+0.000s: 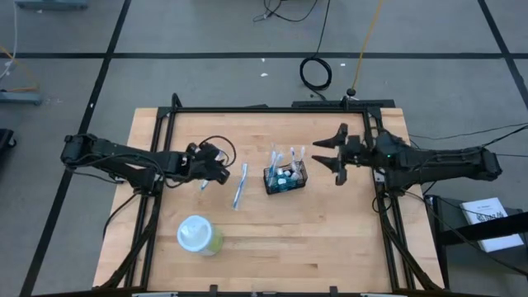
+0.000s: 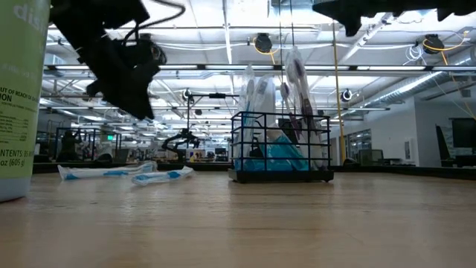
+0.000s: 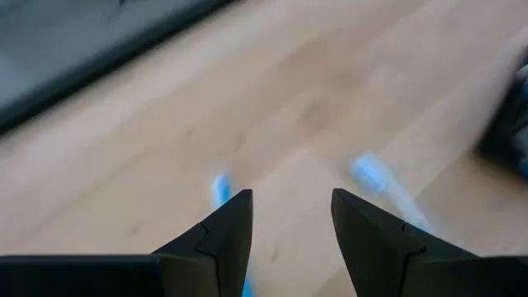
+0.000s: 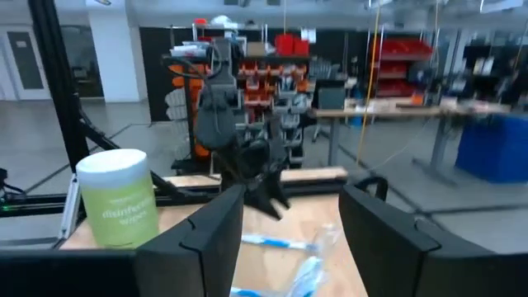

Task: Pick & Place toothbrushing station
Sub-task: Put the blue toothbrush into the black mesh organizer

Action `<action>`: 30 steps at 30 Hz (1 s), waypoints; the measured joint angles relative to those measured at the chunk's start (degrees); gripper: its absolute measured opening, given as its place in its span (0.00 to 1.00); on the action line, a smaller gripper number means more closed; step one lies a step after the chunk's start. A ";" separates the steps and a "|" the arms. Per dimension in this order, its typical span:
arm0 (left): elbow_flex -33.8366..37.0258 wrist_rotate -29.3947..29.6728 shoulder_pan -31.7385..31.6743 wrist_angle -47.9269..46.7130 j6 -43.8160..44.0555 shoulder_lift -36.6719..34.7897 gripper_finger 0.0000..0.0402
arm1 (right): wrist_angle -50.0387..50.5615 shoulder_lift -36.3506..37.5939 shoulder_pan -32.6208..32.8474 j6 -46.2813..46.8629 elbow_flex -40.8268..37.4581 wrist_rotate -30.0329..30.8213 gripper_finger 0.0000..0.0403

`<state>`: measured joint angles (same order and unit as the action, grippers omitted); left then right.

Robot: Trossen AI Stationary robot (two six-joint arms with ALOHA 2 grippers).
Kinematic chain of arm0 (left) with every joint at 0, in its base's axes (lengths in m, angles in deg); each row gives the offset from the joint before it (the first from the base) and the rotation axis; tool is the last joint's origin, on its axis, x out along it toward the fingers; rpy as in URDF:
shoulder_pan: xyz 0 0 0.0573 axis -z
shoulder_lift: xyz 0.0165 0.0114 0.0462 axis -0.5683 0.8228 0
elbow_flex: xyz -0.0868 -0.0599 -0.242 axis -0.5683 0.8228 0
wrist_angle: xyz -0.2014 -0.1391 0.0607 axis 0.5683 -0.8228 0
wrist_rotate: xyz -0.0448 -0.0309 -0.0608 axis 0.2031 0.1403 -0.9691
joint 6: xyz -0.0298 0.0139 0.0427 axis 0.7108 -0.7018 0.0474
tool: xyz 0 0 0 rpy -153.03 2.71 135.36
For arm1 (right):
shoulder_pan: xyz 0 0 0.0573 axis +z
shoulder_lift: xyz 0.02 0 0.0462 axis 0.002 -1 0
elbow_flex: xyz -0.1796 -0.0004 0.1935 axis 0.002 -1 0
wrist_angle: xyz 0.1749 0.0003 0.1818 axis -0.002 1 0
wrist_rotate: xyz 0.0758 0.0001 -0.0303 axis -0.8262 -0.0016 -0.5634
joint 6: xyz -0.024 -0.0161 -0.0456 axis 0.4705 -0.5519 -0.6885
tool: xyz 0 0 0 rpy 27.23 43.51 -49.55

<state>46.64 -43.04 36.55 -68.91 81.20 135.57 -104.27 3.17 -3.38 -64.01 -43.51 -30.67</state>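
From above: wooden table [image 1: 289, 239]; black caddy [image 1: 285, 177] mid-table, left gripper [image 1: 216, 167] and right gripper [image 1: 330, 153] flanking it, both open, empty. Table level: caddy upright, bright workshop hall behind. Wrist views: fingers spread.

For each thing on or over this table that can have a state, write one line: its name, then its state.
Toothbrushing station: upright on the table, holding packaged toothbrushes.
Wrapped toothbrushes: lying flat on the table, outside the station.
Green wipes canister: standing, lid shut.
Left gripper: open, empty, above the table by the loose toothbrushes.
Right gripper: open, empty, beside the station.
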 joint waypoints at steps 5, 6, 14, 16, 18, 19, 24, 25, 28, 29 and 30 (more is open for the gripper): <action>0.27 -5.30 0.01 -5.61 7.67 0.03 0.42 | 0.92 2.34 0.00 -4.77 0.00 0.02 0.49; 0.64 -6.57 0.01 -6.02 8.86 0.03 0.42 | 1.58 2.58 0.00 -5.27 0.00 0.04 0.49; 5.75 -12.41 0.01 -5.99 17.63 0.03 0.42 | 9.01 6.26 0.16 -6.45 -0.52 0.09 0.46; 7.00 -10.81 -0.03 -6.06 19.29 0.03 0.42 | 9.42 7.30 0.35 -6.61 -1.51 0.26 0.46; 7.90 -7.95 -0.03 -5.92 20.67 0.03 0.42 | 9.37 8.79 0.31 -6.64 -2.49 0.28 0.46; 8.31 -6.58 -0.08 -5.57 21.22 0.03 0.42 | 9.37 9.66 0.28 -6.64 -2.85 0.30 0.46; 10.65 -4.85 -2.07 -0.19 18.71 0.79 0.42 | 10.01 13.91 0.26 -6.64 -4.04 0.31 0.46; 11.11 -4.76 -2.86 1.33 17.36 0.77 0.42 | 10.28 14.65 0.26 -6.64 -4.33 0.31 0.46; 11.52 -4.73 -5.55 4.78 14.25 2.21 0.42 | 10.50 16.87 0.26 -7.30 -5.55 0.33 0.46; 11.57 -4.86 -6.49 4.87 13.54 2.26 0.42 | 10.48 17.54 0.26 -7.39 -5.84 0.40 0.46; 11.58 -5.10 -7.49 5.09 12.94 2.17 0.42 | 10.47 18.22 0.26 -7.45 -6.08 0.71 0.46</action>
<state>58.22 -48.14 29.06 -63.82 94.14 137.74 -93.80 21.39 -3.12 -71.46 -49.59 -29.96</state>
